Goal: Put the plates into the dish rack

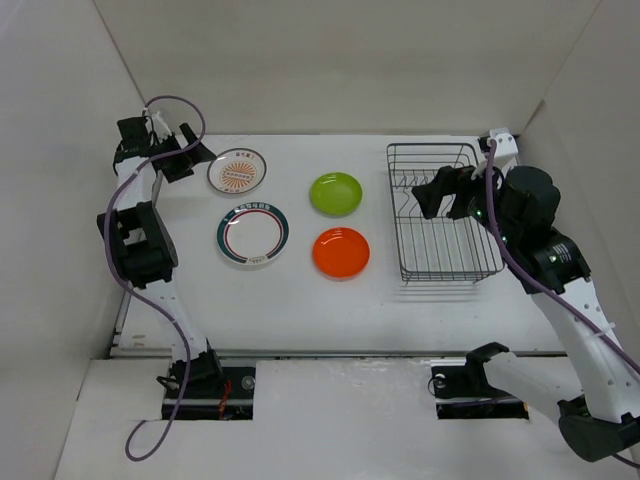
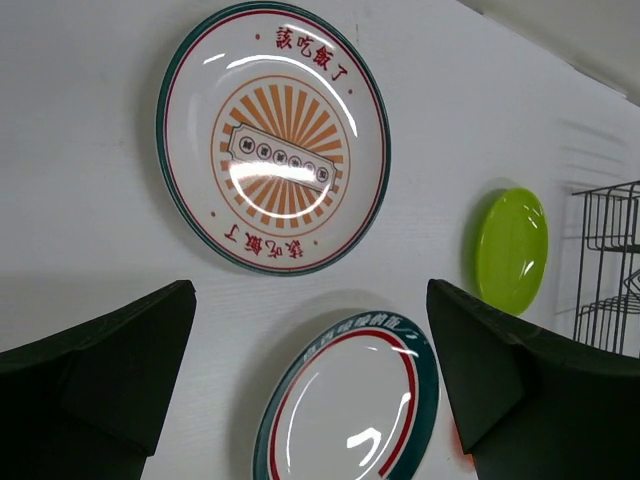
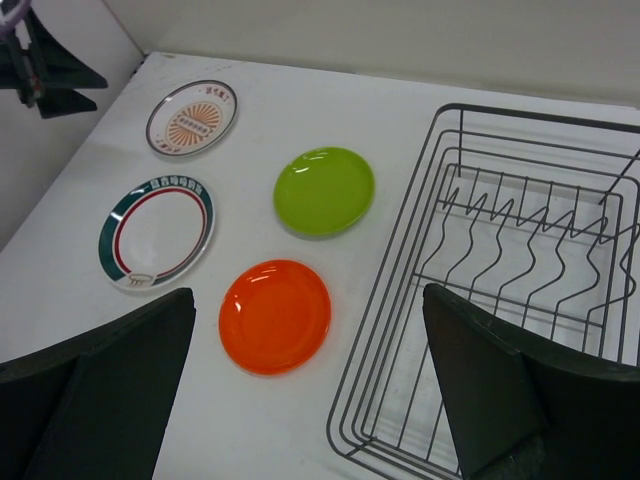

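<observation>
All the plates lie flat on the white table. The sunburst plate (image 1: 237, 170) is at the back left, the green-and-red ringed plate (image 1: 252, 235) in front of it, the lime green plate (image 1: 336, 193) and the orange plate (image 1: 341, 252) in the middle. The black wire dish rack (image 1: 440, 212) stands empty at the right. My left gripper (image 1: 192, 157) is open and empty, raised just left of the sunburst plate (image 2: 272, 135). My right gripper (image 1: 447, 193) is open and empty above the rack (image 3: 520, 280), with the orange plate (image 3: 275, 314) below and to its left.
White walls close in the table at the back and both sides. The left arm's purple cable (image 1: 180, 105) loops above its wrist. The rack's upright prongs (image 3: 520, 215) run across its middle.
</observation>
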Available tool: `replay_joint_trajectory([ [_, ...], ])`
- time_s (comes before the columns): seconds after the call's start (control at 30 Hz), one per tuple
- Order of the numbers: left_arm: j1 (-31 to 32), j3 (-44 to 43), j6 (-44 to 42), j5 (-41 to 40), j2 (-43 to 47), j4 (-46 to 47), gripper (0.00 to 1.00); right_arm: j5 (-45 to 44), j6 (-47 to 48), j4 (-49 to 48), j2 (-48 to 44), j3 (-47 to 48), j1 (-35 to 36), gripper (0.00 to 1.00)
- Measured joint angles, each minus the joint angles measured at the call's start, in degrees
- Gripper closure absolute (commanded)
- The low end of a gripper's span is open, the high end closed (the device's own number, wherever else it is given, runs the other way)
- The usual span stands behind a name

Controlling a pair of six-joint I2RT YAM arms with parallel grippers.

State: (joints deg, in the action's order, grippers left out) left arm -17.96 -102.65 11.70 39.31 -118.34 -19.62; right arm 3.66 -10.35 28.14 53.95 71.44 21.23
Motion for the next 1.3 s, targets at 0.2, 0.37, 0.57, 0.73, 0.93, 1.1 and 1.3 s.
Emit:
replay_joint_trajectory([
  [0.2,1.1,-7.6,0.0,-2.1,-8.9,0.2,0.0,0.3,-0.4,-0.3,-1.0,-0.2,0.9,0.0],
  [0.37,1.7,-11.2,-0.2,-3.9,-13.6,0.1,0.01,0.6,-0.5,-0.3,-1.9,-0.3,1.8,0.0],
  [0.57,1.7,-11.8,-0.3,-5.6,-16.7,0.2,0.01,0.5,-0.5,-0.3,-2.2,-0.3,2.7,0.0],
  [0.73,1.3,-11.8,-0.2,-5.5,-17.6,0.9,0.06,0.4,-0.5,-0.3,-1.6,-0.3,3.4,0.0],
  [0.93,1.1,-11.8,-0.4,-2.6,-19.6,1.4,0.22,0.0,-1.0,-0.4,-0.1,-0.3,5.3,0.0],
  [1.1,1.0,-11.7,-0.7,0.1,-20.7,2.6,0.29,-0.3,-1.6,-2.1,0.1,-2.0,7.4,0.0],
  [1.3,0.9,-11.8,0.0,3.9,-22.0,4.0,0.41,-1.8,-2.2,-3.3,0.4,-3.5,10.2,0.0],
])
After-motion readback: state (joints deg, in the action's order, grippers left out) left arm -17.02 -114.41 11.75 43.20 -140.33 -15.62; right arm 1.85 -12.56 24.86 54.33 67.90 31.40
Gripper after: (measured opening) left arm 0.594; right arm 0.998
